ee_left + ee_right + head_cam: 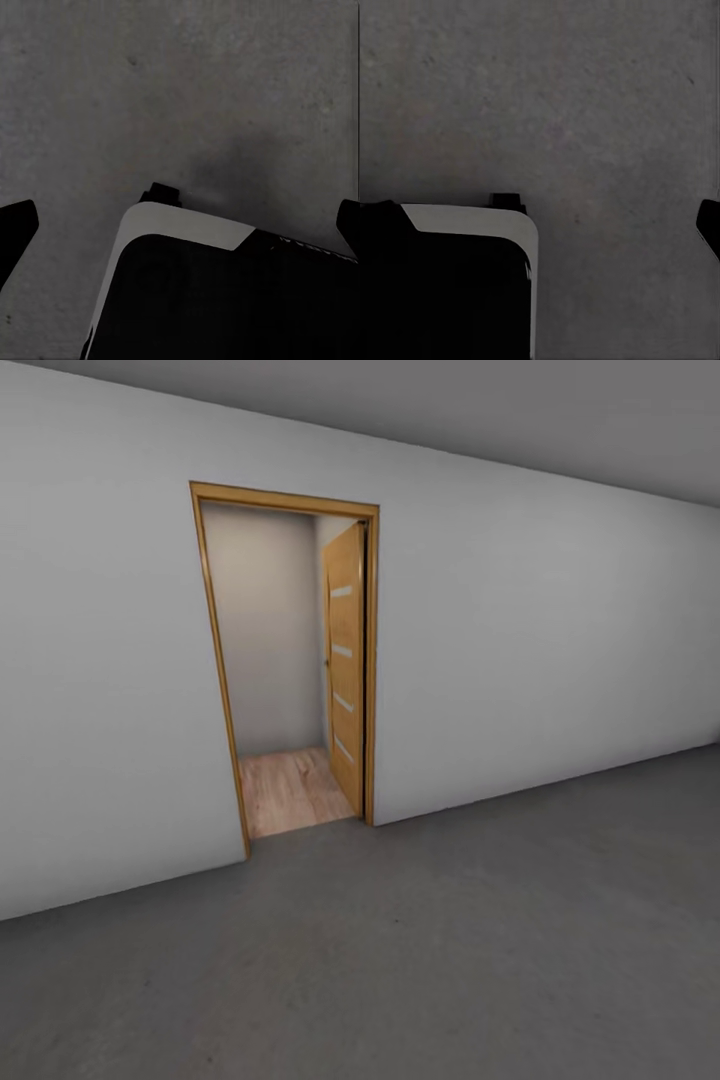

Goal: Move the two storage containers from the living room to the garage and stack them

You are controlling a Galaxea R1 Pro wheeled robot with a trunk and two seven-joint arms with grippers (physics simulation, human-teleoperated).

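Note:
I stand in the garage on its dark grey concrete floor [450, 960], facing a plain white wall [540, 640]. The two storage containers are out of view. In the left wrist view my left gripper [180, 225] hangs open over the concrete, with dark fingertips [16, 225] at both edges of the picture and nothing between them. In the right wrist view my right gripper [544, 217] is open too and holds nothing; one fingertip [709, 225] shows at the edge.
A wood-framed doorway [285, 660] in the white wall stands open, its panelled door [346, 660] swung inward. Beyond it lie light wood planks [290, 790] and a beige wall. My black and white base [187, 285] shows under both grippers.

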